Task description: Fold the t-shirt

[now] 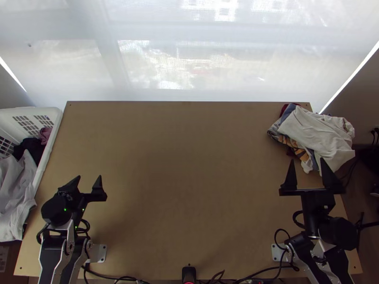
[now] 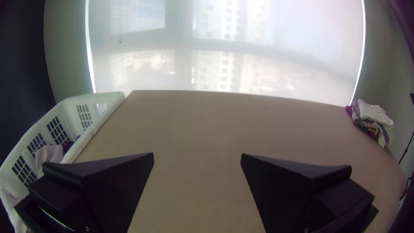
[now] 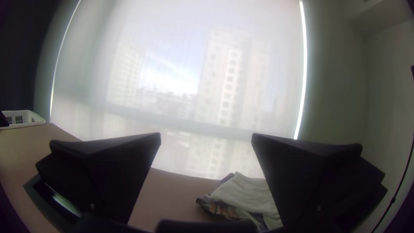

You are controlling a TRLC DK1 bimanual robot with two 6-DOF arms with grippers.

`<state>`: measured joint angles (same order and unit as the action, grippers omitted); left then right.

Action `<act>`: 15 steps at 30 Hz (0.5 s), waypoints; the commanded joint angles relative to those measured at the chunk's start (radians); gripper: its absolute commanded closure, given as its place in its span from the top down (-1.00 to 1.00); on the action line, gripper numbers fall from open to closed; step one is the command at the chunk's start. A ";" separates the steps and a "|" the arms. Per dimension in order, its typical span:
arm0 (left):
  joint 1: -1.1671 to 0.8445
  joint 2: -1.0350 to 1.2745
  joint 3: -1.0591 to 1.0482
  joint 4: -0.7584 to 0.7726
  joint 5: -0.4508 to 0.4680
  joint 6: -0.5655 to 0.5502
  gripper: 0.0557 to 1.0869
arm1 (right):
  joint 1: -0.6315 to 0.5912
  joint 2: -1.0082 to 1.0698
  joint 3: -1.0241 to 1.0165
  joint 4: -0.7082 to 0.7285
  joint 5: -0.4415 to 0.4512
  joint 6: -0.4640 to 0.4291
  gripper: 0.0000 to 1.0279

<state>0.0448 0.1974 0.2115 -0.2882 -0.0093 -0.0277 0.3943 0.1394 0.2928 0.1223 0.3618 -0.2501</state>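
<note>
Left gripper (image 1: 89, 176): held wide, nothing gripped, near left.
Right gripper (image 1: 307, 160): also parted wide and unloaded, beside the garment pile (image 1: 317, 132) at far right.
T-shirt: not certainly identified; possibly the pale cloth (image 1: 14, 194) bunched in the basket (image 1: 53, 137) at left.
Likely step: a shirt is to be fetched.
Pick: one layer is best pinched, then lifted clear of the rim.
Laying out: shoulders are best spread by both grippers mid-table before any fold.

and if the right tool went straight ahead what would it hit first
Probably the window blind ahead of the right tool, as the tool would pass over the heaped clothes.
</note>
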 commanded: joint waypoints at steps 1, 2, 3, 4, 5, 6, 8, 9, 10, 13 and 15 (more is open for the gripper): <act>0.104 0.192 0.200 -0.092 -0.026 0.063 0.91 | 0.026 0.292 0.263 -0.199 0.017 0.121 0.91; 0.129 0.209 0.229 -0.094 -0.026 0.066 0.91 | 0.026 0.339 0.315 -0.251 0.017 0.158 0.91; 0.144 0.224 0.259 -0.095 -0.026 0.066 0.91 | 0.031 0.387 0.365 -0.311 0.016 0.195 0.91; 0.156 0.241 0.292 -0.095 -0.032 0.066 0.91 | 0.048 0.436 0.417 -0.374 0.016 0.219 0.91; 0.168 0.263 0.325 -0.097 -0.035 0.066 0.91 | 0.069 0.474 0.462 -0.429 0.016 0.227 0.91; 0.181 0.293 0.362 -0.097 -0.052 0.064 0.91 | 0.090 0.502 0.493 -0.472 0.012 0.236 0.91; 0.196 0.376 0.459 -0.134 -0.096 0.063 0.91 | 0.084 0.508 0.506 -0.495 -0.017 0.230 0.91; 0.202 0.424 0.508 -0.160 -0.132 0.063 0.91 | 0.084 0.505 0.513 -0.504 -0.018 0.222 0.91; 0.205 0.476 0.555 -0.187 -0.169 0.058 0.91 | 0.083 0.509 0.522 -0.527 -0.020 0.219 0.91; 0.271 0.619 0.666 -0.235 -0.248 0.037 0.91 | 0.081 0.586 0.568 -0.670 -0.023 0.207 0.91; 0.320 0.666 0.701 -0.229 -0.248 0.018 0.91 | 0.087 0.652 0.615 -0.785 -0.024 0.207 0.91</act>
<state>0.2493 0.6384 0.7052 -0.4568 -0.1707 0.0261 0.4652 0.6235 0.7692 -0.4038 0.3504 -0.0521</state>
